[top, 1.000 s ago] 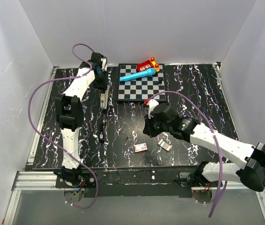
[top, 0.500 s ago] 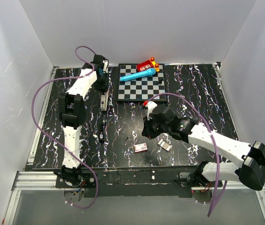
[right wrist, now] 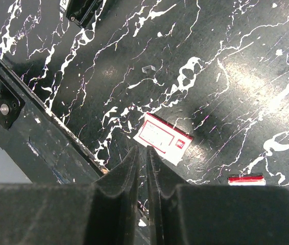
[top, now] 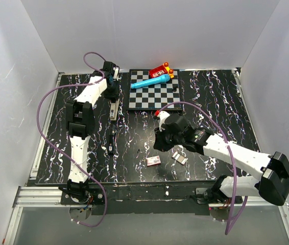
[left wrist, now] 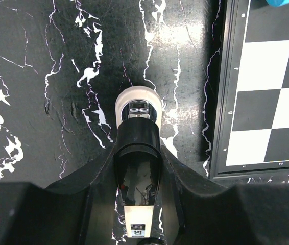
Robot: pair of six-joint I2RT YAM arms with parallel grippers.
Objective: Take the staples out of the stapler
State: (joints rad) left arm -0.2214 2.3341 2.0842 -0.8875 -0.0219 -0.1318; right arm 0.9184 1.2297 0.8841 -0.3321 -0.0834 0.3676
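The stapler (top: pixel 114 108) lies lengthwise on the black marbled table, left of the chessboard. My left gripper (top: pixel 112 90) is partly open over it. In the left wrist view the fingers are on both sides of the stapler's dark shiny body (left wrist: pixel 137 140), and its round white end (left wrist: pixel 138 103) points away. Two short silvery strips of staples (top: pixel 179 156) lie near the table's front. My right gripper (top: pixel 158 145) hovers just left of them. In the right wrist view the right gripper (right wrist: pixel 142 149) shows a slim gap between its fingers, with nothing in it.
A white-and-red box (top: pixel 153 161) (right wrist: pixel 163 137) lies just beyond the right fingertips. A second, black stapler (top: pixel 111 141) lies below the stapler. The chessboard (top: pixel 154 94) at the back carries a blue toy (top: pixel 152 81) and a red toy (top: pixel 161 70). The table's front edge (right wrist: pixel 42 115) runs close by.
The right jaws have parted slightly from fully shut, and that gripper has drifted a little left and nearer. The left gripper has come down over the stapler, its jaws opening slightly.
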